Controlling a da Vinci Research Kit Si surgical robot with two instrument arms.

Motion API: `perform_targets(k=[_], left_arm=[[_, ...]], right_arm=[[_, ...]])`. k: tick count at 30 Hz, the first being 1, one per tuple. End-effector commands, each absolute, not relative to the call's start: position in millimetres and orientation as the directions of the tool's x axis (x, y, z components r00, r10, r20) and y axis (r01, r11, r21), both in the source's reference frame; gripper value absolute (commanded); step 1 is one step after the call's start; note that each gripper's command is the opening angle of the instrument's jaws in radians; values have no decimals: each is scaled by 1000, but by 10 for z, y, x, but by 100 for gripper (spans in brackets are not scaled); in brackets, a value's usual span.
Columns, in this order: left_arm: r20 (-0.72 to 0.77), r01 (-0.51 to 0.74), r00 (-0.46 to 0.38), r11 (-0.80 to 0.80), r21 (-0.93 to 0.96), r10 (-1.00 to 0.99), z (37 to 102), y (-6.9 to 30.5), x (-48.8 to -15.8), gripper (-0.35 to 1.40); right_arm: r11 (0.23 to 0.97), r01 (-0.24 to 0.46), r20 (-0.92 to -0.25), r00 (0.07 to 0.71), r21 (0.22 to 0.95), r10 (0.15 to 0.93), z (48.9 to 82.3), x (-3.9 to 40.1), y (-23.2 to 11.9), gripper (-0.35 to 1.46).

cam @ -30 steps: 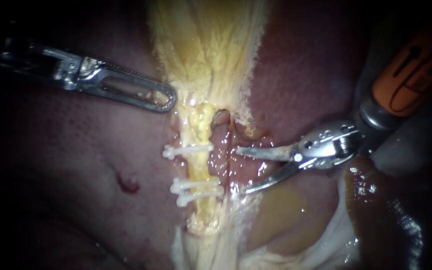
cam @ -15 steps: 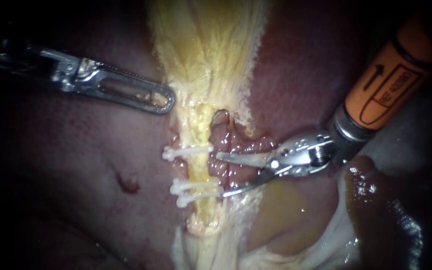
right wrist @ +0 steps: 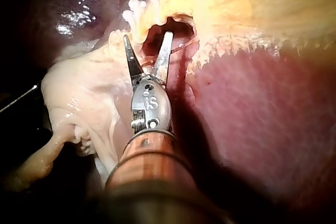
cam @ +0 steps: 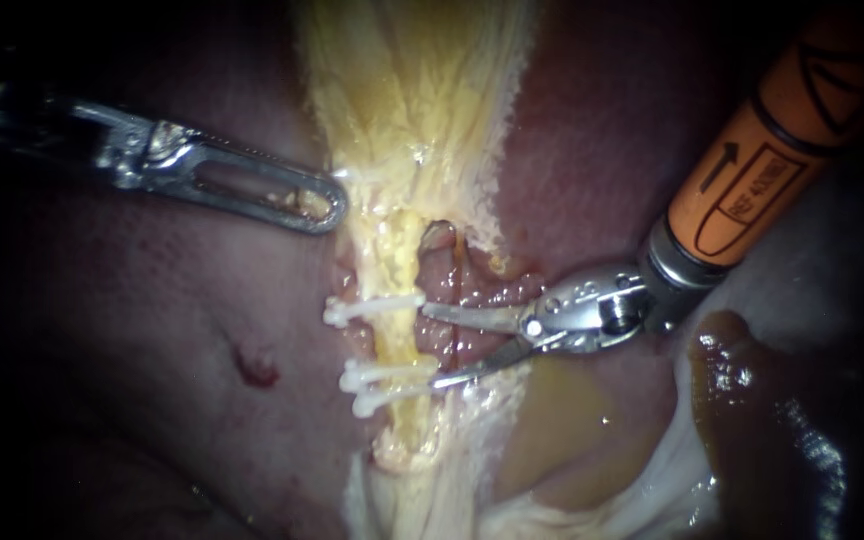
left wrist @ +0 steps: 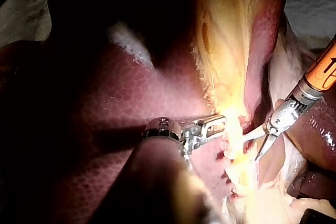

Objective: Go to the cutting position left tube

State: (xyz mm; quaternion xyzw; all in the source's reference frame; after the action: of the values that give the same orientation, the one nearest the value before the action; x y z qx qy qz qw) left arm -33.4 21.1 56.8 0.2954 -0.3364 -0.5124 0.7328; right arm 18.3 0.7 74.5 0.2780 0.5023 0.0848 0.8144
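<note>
We are holding our right instrument (cam: 428, 346) with jaws spread just beside the left tube (cam: 398, 340), tips facing the bare stretch between upper clip (cam: 372, 305) and lower clips (cam: 390, 386), while farther off our left instrument (cam: 327, 205) is pinching yellow tissue (cam: 402, 120), likely for tension.
</note>
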Motion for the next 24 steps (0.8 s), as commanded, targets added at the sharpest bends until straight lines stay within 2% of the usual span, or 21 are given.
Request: perform_targets(k=[1, 10, 24], left_arm=[[190, 553, 248, 300, 777, -950, 567, 211, -334, -35], [190, 553, 248, 300, 777, -950, 566, 210, -334, -35], [190, 553, 248, 300, 778, -950, 566, 210, -334, -35]], right_arm=[[830, 146, -773, 480, 538, 416, 745, 183, 8, 145], [823, 167, -773, 483, 543, 412, 749, 191, 7, 145], [808, 260, -799, 474, 528, 370, 740, 213, -5, 145]])
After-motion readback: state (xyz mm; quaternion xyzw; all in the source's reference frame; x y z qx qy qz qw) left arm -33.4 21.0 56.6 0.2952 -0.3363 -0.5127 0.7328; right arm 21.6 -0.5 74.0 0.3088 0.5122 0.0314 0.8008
